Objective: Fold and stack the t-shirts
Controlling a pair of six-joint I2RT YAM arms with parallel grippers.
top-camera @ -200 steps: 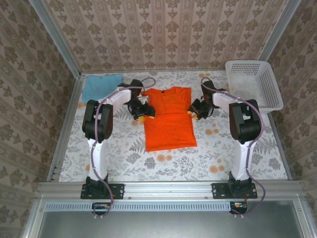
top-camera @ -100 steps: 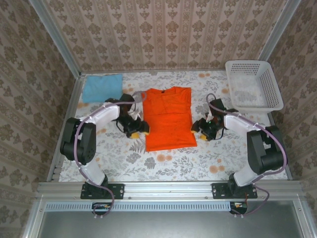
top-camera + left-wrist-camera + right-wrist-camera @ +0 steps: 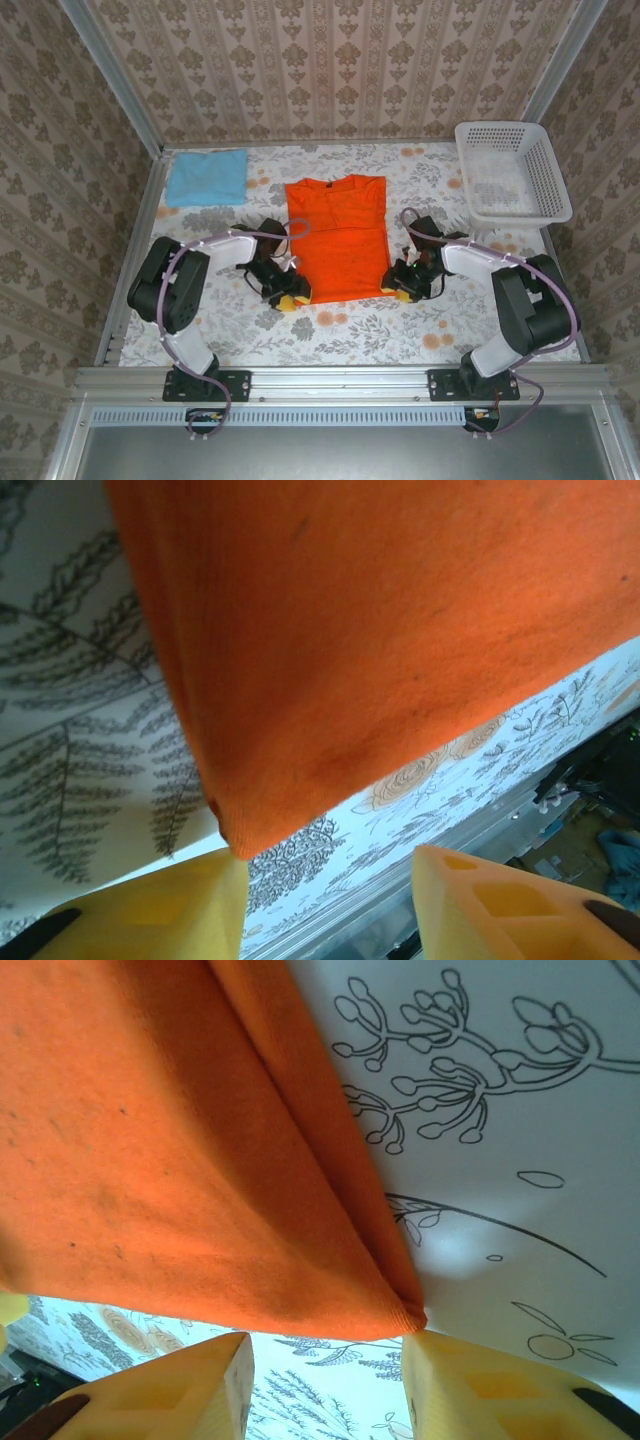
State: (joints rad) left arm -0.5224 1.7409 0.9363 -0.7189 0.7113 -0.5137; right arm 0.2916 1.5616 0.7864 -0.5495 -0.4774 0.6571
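- Covering the table is a white cloth printed with grey leaves and orange flowers. Beige damask wallpaper lines the three walls around it, and a grey metal rail runs along the near edge.
- The bright orange plain cloth t-shirt lies flat mid-table with its sleeves tucked in. It forms a long rectangle with the collar toward the far wall.
- The light sky-blue cloth t-shirt lies folded in the far left corner, well apart from the orange one.
- A white plastic lattice basket sits in the far right corner.
- The left gripper is low at the orange shirt's near left corner. In the left wrist view its yellow fingers are spread wide with nothing clamped, and the shirt corner is just above one fingertip.
- The right gripper is low at the near right corner. In the right wrist view its yellow finger pads are spread wide and grip nothing, and the hem corner is just above one tip.
- I cannot tell whether either shirt corner touches a fingertip or hangs just clear of it.
- Both wrist views cut the fingers off at the bottom edge and the shirt off at the top.
- Past the table edge in the left wrist view there are dark blurred shapes that I cannot make out.
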